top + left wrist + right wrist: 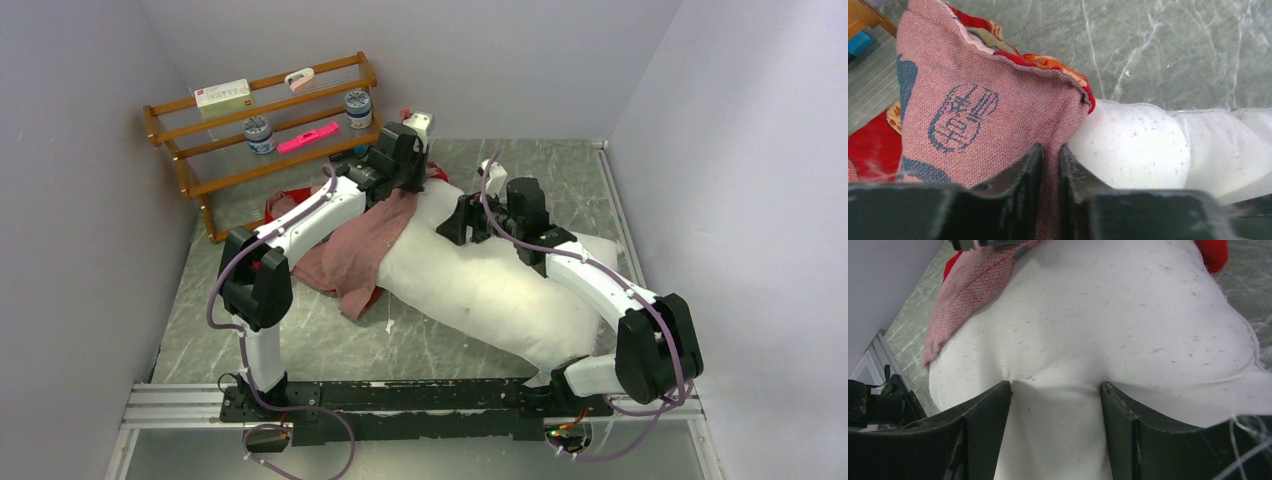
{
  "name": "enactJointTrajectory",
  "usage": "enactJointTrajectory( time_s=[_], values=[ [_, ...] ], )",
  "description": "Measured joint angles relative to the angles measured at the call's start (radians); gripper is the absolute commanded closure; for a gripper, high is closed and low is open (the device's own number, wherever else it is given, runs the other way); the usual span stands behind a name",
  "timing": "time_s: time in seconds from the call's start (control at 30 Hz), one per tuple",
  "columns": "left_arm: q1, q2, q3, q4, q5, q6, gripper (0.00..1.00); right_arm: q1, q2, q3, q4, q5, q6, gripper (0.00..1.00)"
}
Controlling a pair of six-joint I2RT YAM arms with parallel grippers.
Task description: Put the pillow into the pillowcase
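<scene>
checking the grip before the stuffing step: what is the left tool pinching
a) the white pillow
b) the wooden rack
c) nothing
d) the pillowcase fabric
d, the left tool is closed on a fold of the pinkish pillowcase, while the pillow lies just beside it.

White arms (305,222), black joints (257,285) — looping purple cables (212,298)

Right claw (1055,387) closing on white pillow (1108,325), pink pillowcase (973,285) upper left
</scene>
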Motion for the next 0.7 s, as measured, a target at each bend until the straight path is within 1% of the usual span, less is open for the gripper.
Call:
enactJointTrajectory(
  time_s=[0.03,0.07,0.13,0.23,0.27,0.3,0.43,0.5,0.6,0.7],
  values=[
    [0.0,0.0,-0.003,0.0,0.0,-0.002,0.94,0.012,-0.002,0.0,0.002,0.009,0.0,0.33],
    [0.0,0.0,-0.008,0.0,0.005,0.002,0.95,0.026,-0.002,0.0,0.005,0.02,0.001,0.37],
    [0.0,0.0,-0.011,0.003,0.023,-0.008,0.95,0.051,-0.002,-0.001,0.006,0.043,0.002,0.53],
    [0.002,-0.006,-0.011,0.016,0.08,-0.041,0.95,0.077,0.0,-0.002,0.011,0.091,0.004,0.81],
    [0.002,-0.012,-0.013,0.023,0.109,-0.063,0.95,0.086,0.001,-0.002,0.012,0.112,0.007,0.94],
    [0.003,-0.023,-0.019,0.039,0.139,-0.086,0.95,0.097,0.002,-0.002,0.012,0.135,0.012,1.0],
    [0.006,-0.113,-0.084,0.121,0.257,-0.205,0.95,0.118,-0.005,-0.008,0.034,0.185,0.046,1.0],
    [0.006,-0.163,-0.116,0.18,0.311,-0.28,0.95,0.124,-0.029,-0.03,0.063,0.206,0.089,1.0],
    [0.006,-0.22,-0.192,0.332,0.394,-0.419,0.95,0.133,-0.074,-0.06,0.112,0.257,0.168,1.0],
    [-0.005,-0.232,-0.261,0.488,0.441,-0.55,0.95,0.143,-0.116,-0.116,0.215,0.36,0.275,1.0]
  ],
)
